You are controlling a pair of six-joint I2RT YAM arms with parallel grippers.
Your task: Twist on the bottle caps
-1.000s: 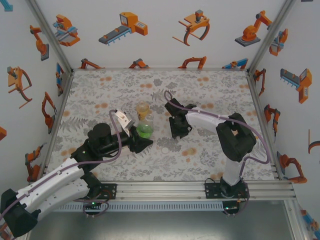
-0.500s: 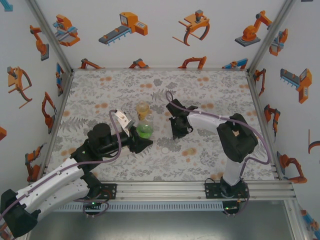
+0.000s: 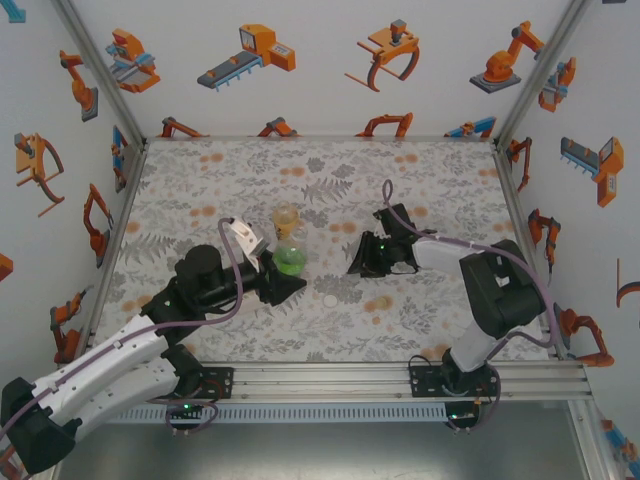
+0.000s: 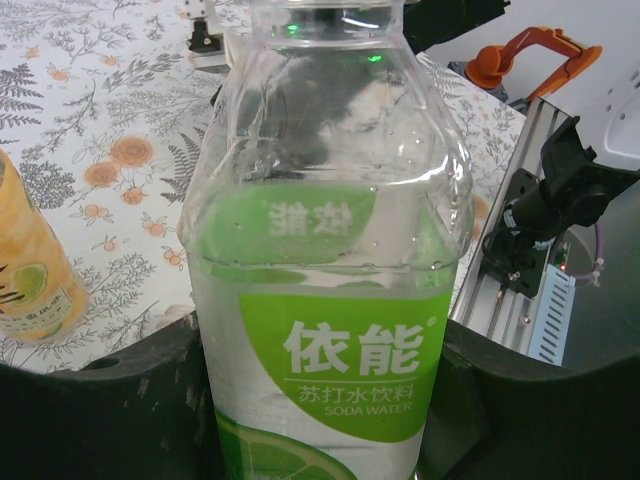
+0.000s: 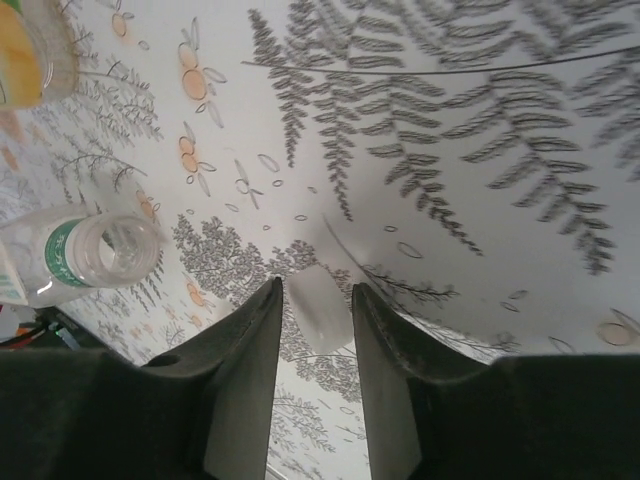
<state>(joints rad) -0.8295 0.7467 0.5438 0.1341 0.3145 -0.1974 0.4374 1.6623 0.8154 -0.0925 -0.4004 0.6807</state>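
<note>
A small round white cap [image 3: 331,299] lies flat on the patterned table [image 3: 200,170], near its front middle, touching nothing else. Another white cap [image 5: 318,308] sits tilted between the fingertips of the right gripper [image 5: 315,290], its side wall showing. Whether they pinch it is unclear.
</note>
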